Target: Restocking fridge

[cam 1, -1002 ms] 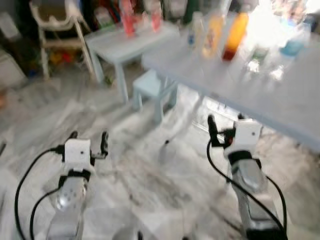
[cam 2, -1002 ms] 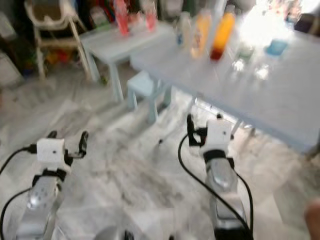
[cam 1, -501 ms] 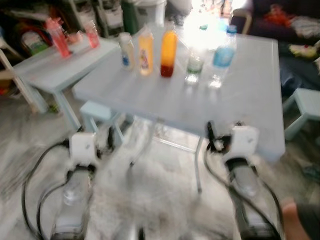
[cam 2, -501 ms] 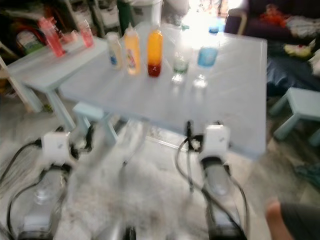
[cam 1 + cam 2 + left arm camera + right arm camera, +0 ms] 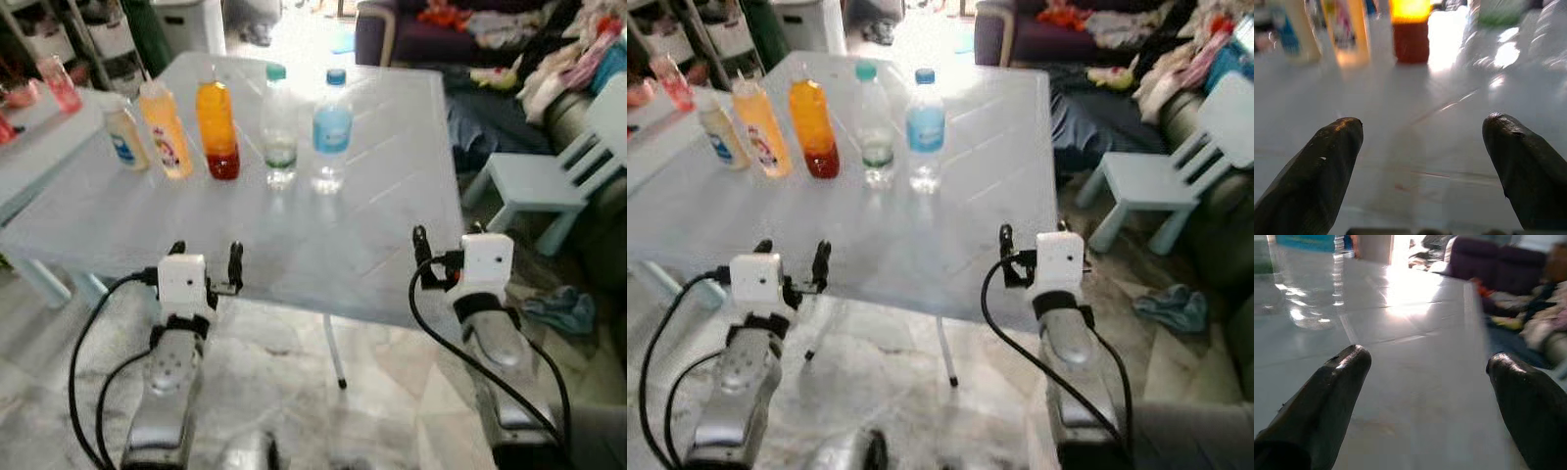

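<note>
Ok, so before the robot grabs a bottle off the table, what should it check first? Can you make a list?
1. Left gripper open and empty: ok; the left wrist view shows its fingers spread with nothing between them.
2. Right gripper open and empty: ok; same in the right wrist view.
3. Bottles upright: ok. The orange juice bottle, the green-cap bottle and the blue-label water bottle all stand in a row on the table.
4. Bottles within reach: not ok. Both grippers hang at the near table edge, apart from the row.
5. Path to the bottles free: ok; bare tabletop lies between.
6. Caps tight: cannot tell.
</note>
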Available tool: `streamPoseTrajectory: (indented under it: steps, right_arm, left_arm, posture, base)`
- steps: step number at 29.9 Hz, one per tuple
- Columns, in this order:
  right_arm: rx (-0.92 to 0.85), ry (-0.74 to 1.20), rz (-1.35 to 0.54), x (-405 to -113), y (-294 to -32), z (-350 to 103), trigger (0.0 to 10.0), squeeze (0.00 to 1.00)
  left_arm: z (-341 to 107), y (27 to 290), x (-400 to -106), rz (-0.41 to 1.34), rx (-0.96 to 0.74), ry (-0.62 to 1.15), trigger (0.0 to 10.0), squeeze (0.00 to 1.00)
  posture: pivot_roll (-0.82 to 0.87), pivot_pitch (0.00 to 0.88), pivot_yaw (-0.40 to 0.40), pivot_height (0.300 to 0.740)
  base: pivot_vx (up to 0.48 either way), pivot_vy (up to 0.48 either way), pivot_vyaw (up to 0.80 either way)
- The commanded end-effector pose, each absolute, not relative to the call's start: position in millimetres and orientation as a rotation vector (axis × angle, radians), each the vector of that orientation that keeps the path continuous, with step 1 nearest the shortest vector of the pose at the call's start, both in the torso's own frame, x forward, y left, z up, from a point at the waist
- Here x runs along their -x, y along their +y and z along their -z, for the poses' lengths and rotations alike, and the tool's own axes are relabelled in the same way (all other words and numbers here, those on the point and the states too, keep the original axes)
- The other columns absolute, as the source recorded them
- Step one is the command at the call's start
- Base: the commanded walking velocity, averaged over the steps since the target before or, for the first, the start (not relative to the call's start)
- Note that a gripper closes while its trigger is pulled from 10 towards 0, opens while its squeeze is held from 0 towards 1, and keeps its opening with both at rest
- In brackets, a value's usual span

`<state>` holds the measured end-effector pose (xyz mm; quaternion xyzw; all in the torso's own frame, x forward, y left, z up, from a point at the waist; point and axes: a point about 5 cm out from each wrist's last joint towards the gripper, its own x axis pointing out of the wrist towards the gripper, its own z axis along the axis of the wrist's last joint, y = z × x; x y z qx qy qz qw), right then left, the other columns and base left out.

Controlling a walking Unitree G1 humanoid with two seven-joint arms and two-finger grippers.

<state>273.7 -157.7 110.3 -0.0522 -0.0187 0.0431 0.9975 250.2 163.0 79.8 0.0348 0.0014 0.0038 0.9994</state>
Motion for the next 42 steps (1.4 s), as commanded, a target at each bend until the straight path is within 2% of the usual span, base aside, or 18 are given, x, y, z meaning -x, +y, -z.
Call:
streamPoseTrajectory:
  steps: [1, 7, 18, 22, 30, 42]
  right_arm:
    - [0.112, -0.035, -0.113, -276.4, -156.2, -110.7, 10.0, 0.00]
    - [0.111, -0.050, -0.136, -281.3, -150.9, -113.7, 10.0, 0.00]
    - [0.106, -0.030, -0.082, -277.6, -155.3, -104.0, 10.0, 0.00]
    - [0.117, -0.052, -0.125, -279.8, -149.0, -108.0, 10.0, 0.00]
    - [0.108, -0.056, -0.093, -284.9, -149.0, -108.7, 10.0, 0.00]
    - [0.107, -0.055, -0.076, -287.8, -148.9, -108.3, 10.0, 0.00]
  left_arm:
    - [-83.3, 159.3, -253.3, -0.024, -0.062, -0.011, 10.0, 0.00]
    - [-82.5, 158.3, -253.9, -0.029, -0.033, -0.005, 10.0, 0.00]
    - [-80.0, 155.0, -256.4, 0.044, -0.084, 0.002, 10.0, 0.00]
    - [-78.9, 149.2, -257.4, 0.069, -0.097, 0.007, 10.0, 0.00]
    - [-80.7, 149.6, -258.4, 0.065, -0.088, 0.001, 10.0, 0.00]
    - [-80.9, 146.3, -255.2, 0.066, -0.071, -0.013, 10.0, 0.00]
  posture:
    - [0.11, 0.101, -0.046, 0.740]
    - [0.10, 0.093, -0.033, 0.740]
    - [0.08, 0.089, 0.016, 0.740]
    - [0.09, 0.094, 0.014, 0.740]
    - [0.10, 0.097, 0.009, 0.740]
    - [0.09, 0.093, 0.004, 0.740]
  base:
    - [0.000, 0.000, 0.00]
    - [0.000, 0.080, 0.00]
    - [0.000, 0.473, 0.00]
    - [0.000, 0.475, 0.00]
    - [0.000, 0.466, 0.00]
    - [0.000, 0.000, 0.00]
